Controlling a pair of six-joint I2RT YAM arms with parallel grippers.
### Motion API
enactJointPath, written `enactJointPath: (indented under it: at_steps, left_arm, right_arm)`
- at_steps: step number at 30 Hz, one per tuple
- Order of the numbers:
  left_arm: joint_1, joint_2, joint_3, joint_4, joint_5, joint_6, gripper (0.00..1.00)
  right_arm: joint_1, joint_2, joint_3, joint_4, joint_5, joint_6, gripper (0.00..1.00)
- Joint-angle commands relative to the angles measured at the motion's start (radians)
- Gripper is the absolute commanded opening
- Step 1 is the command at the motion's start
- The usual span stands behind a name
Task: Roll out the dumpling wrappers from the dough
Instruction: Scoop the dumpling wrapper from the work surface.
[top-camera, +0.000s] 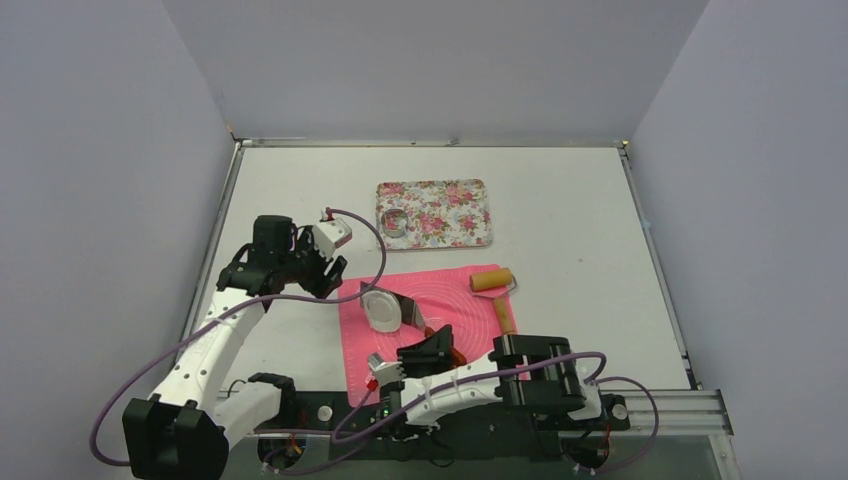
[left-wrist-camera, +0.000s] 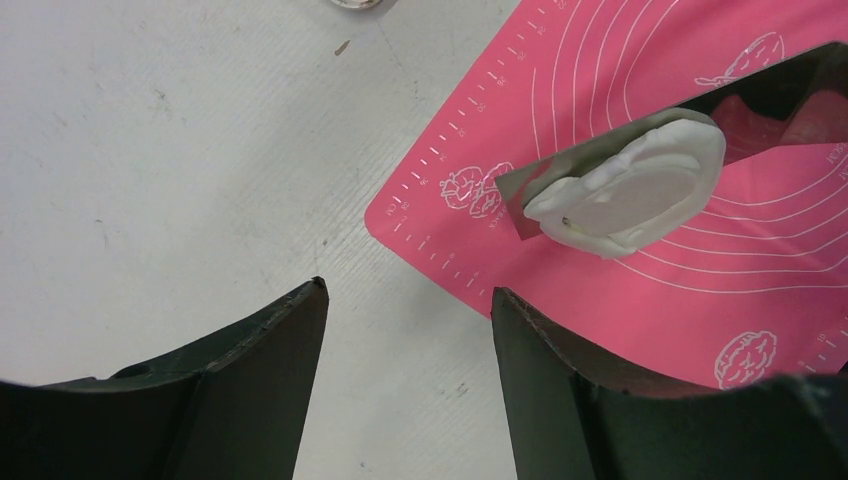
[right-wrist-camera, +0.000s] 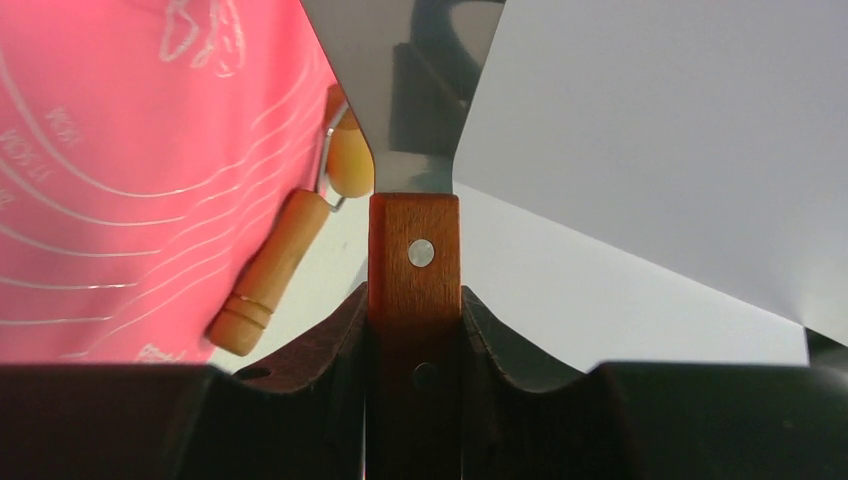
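Dough placement is in hand: the right fingers (right-wrist-camera: 328, 342) are clenched on the scraper (right-wrist-camera: 415, 250), whose blade bears the dough (left-wrist-camera: 625, 190) over the left side of the pink mat (left-wrist-camera: 700, 300), while the left fingers (left-wrist-camera: 270, 370) are released, and the next move likely requires sliding it off flat.

The mat (top-camera: 462, 312) is coloured bright pink, and thin white curved lines, small marks and little drawings are printed on it. The dough (left-wrist-camera: 630, 190) is seen as plain white. The tray (top-camera: 455, 215) is covered with pink and red flowers and green leaves on a pale ground. The rolling pin (top-camera: 493, 281) is coloured light brown. On the scraper (right-wrist-camera: 414, 240), a shiny silver blade and a red-brown handle with silver dots are seen. The worktop (top-camera: 570, 200) is white. The left end effector (left-wrist-camera: 405, 310) and the right end effector (right-wrist-camera: 414, 300) are coloured black. The cables (top-camera: 130, 395) are coloured purple.
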Motion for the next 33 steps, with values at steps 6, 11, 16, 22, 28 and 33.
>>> enactJointPath:
  at_steps: [6, 11, 16, 22, 28, 33]
  left_arm:
    - [-0.001, -0.011, 0.039, 0.002, 0.018, -0.001, 0.59]
    - [-0.002, -0.019, 0.043, 0.007, 0.018, -0.007, 0.59]
    - [0.0, -0.019, 0.077, -0.011, 0.009, -0.012, 0.59]
    - [0.0, -0.044, 0.085, -0.036, 0.021, -0.017, 0.59]
    - [-0.002, -0.046, 0.086, -0.044, 0.053, -0.02, 0.59]
    - [-0.003, -0.045, 0.11, -0.055, 0.071, -0.028, 0.59]
  right_arm:
    - [-0.02, 0.004, -0.002, -0.11, 0.202, 0.061, 0.0]
    - [-0.016, -0.013, -0.003, -0.189, 0.36, 0.12, 0.0]
    - [0.013, -0.043, 0.034, -0.135, 0.324, 0.085, 0.0]
    - [0.034, -0.01, -0.038, 0.074, 0.147, -0.001, 0.0]
    - [0.031, -0.035, -0.044, 0.159, 0.063, -0.044, 0.0]
    - [0.0, -0.194, -0.061, 0.325, -0.302, -0.09, 0.0]
